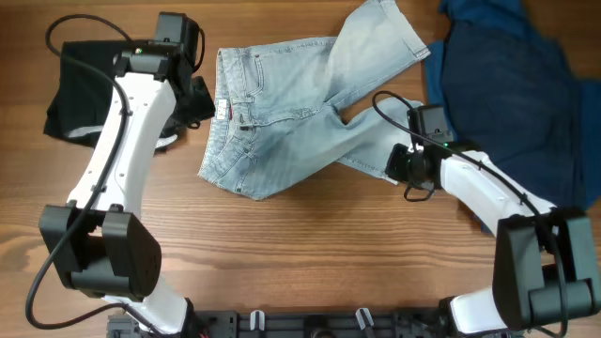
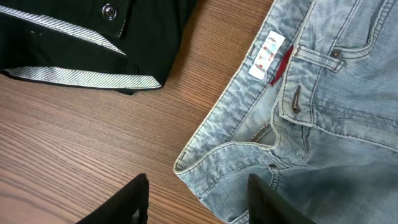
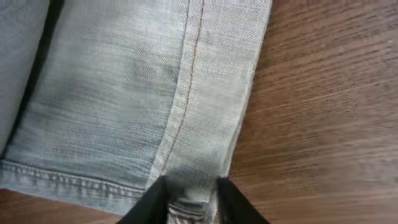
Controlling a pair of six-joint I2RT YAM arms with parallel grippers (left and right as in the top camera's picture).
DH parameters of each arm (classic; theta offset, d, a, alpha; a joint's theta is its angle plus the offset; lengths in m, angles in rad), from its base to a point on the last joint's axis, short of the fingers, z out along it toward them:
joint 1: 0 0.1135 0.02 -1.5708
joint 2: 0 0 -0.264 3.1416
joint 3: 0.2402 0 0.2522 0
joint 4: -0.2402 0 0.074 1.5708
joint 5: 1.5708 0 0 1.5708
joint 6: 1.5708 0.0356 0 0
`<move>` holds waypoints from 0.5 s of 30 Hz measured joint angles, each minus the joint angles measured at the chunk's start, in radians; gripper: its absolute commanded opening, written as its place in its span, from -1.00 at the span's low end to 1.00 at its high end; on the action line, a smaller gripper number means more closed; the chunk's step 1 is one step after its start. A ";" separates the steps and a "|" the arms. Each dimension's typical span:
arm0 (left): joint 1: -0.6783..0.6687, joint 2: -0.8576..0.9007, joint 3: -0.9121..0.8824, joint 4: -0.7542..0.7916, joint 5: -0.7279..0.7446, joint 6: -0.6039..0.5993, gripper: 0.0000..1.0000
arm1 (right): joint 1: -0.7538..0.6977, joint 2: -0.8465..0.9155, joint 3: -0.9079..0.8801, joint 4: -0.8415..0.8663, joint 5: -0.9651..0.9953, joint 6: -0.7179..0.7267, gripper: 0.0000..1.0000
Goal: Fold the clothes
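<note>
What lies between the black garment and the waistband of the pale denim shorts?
A bare strip of wooden table, seen clearly in the left wrist view. The black garment and the denim shorts lie apart, not touching.

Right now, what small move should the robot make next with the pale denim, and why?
Probably close the right gripper on the leg hem of the denim shorts: its fingers are already down at that hem, while the left gripper hangs open just short of the waistband corner.

Dark blue garment (image 1: 512, 94) partly off-frame
</note>
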 measured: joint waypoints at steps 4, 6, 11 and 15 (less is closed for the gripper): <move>0.000 0.000 0.000 0.001 -0.005 0.000 0.01 | 0.000 0.000 -0.033 0.034 -0.001 0.000 -0.91; 0.000 0.000 0.000 0.005 -0.007 0.000 0.00 | 0.000 0.000 -0.033 0.034 -0.001 -0.001 -0.91; 0.000 0.000 0.000 0.006 -0.007 0.000 0.01 | -0.001 -0.029 -0.005 -0.174 -0.002 -0.011 -0.91; 0.000 0.000 0.000 0.000 -0.007 0.000 0.01 | -0.037 -0.199 0.113 -0.491 -0.011 -0.041 -0.92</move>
